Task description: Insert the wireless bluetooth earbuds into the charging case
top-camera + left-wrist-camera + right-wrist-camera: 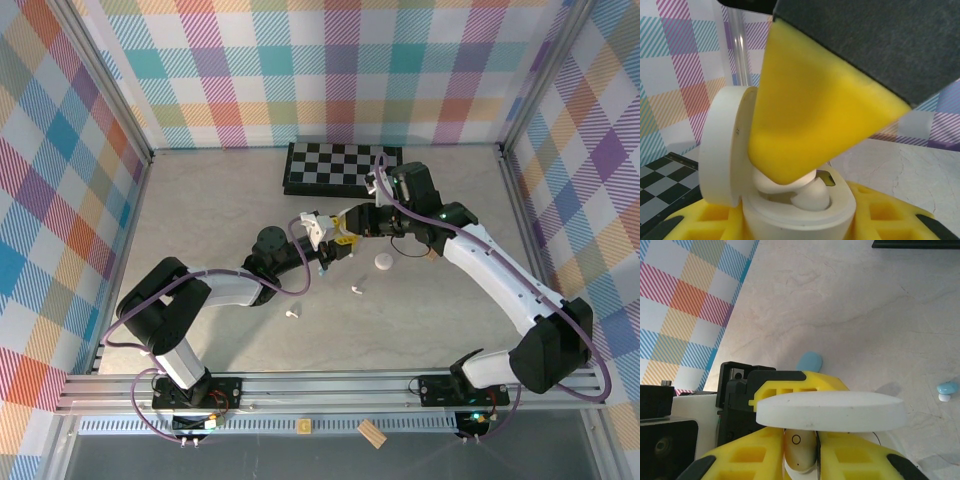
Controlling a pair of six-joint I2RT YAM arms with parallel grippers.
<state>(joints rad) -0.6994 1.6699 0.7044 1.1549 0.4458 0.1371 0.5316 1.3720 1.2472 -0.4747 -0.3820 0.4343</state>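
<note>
My left gripper (322, 237) is shut on a white charging case (800, 215), whose lid (722, 145) stands open. Above the table's middle, my right gripper (350, 226) meets it from the right, opening around a white earbud (800, 450). That earbud's (812, 196) head sits in the case's well, under a yellow right finger (810, 115). The lid's edge (830, 412) crosses just above my right gripper (801, 452). Two loose white earbuds (357, 290) (292, 313) lie on the table nearer the bases.
A round white case (384, 262) lies shut to the right of the grippers. The two loose earbuds on the table have light blue tips. A folded chessboard (340, 168) sits by the back wall. Checked walls close in the sides.
</note>
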